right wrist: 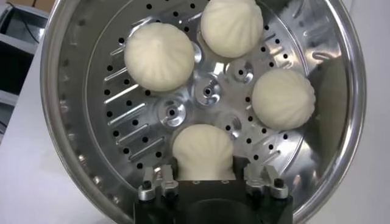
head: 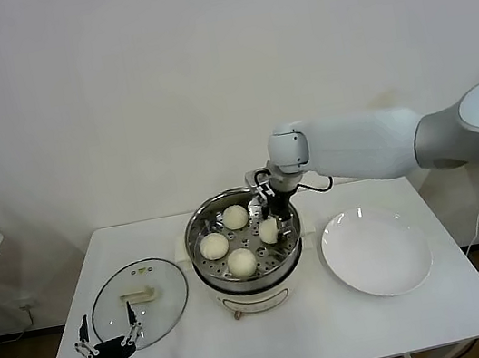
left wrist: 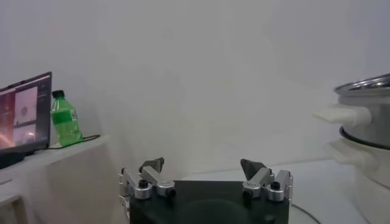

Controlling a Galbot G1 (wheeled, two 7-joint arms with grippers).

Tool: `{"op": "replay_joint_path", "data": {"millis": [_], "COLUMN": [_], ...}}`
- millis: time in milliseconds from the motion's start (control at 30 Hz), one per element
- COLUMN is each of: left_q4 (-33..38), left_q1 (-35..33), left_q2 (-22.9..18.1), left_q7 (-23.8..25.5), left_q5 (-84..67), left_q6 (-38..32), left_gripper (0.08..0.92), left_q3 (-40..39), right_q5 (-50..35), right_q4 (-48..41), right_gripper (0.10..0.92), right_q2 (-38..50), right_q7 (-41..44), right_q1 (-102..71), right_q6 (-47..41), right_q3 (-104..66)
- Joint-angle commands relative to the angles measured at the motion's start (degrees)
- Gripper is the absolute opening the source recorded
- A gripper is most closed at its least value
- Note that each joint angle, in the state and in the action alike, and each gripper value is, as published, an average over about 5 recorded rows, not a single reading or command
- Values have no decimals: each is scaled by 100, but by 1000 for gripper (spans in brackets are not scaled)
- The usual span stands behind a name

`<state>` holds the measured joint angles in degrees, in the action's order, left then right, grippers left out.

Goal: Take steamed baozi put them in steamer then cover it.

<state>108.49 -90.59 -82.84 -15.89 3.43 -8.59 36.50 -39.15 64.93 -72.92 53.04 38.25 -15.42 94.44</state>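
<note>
Four baozi sit in the open steamer (head: 245, 251); its cover (head: 140, 303) lies on the table (head: 338, 328).

The baozi are smooth, cream-white and round with pleated tops, all four on the perforated steel tray: one (right wrist: 159, 56), a second (right wrist: 232, 26), a third (right wrist: 284, 98), and a fourth (right wrist: 203, 151) between the fingers of the right gripper (right wrist: 212, 176), whose jaws stand spread around it rather than clamped. The one glass cover, with a cream handle, rests flat left of the steamer. One white plate (head: 377, 251), holding nothing, lies to its right. The left gripper (head: 107, 335) hangs released at the table's near left edge.
</note>
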Motion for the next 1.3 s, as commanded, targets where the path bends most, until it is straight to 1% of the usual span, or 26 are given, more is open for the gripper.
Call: {"op": "replay_joint_path", "data": {"millis": [33, 100, 400, 533, 667, 833, 1067, 1200, 1300], "left_q4": [-5, -2, -7, 3, 15, 53, 82, 103, 117], "left_q1": [0, 0, 23, 34, 42, 47, 51, 53, 36], "left_q2": [5, 7, 35, 86, 150, 217, 284, 305, 319], "left_q7": [0, 1, -2, -3, 2, -2, -49, -37, 6], "left_q5": [-1, -2, -9, -34, -63, -120, -295, -306, -292], "left_q6": [0, 2, 23, 40, 74, 192, 251, 259, 250], "left_gripper": [823, 823, 823, 823, 823, 823, 823, 823, 823], "left_q3": [4, 8, 20, 43, 64, 55, 48, 21, -12], "right_q5": [-22, -42, -205, -336, -480, -759, -1070, -1224, -1207], "right_q4": [41, 74, 252, 378, 463, 650, 1618, 2311, 2963], "right_gripper": [793, 816, 823, 823, 823, 823, 823, 823, 823], "right_q2": [-4, 4, 136, 292, 519, 878, 1965, 2637, 3323], "right_q7": [21, 35, 31, -141, -498, -1558, -3257, -4342, -5082], "right_q1": [64, 115, 531, 758, 821, 810, 364, -470, -1605], "right_q6": [0, -3, -18, -53, -86, -226, -552, -579, -440], "right_q3": [-7, -8, -45, -96, -336, -876, -1983, -3099, -4283]}}
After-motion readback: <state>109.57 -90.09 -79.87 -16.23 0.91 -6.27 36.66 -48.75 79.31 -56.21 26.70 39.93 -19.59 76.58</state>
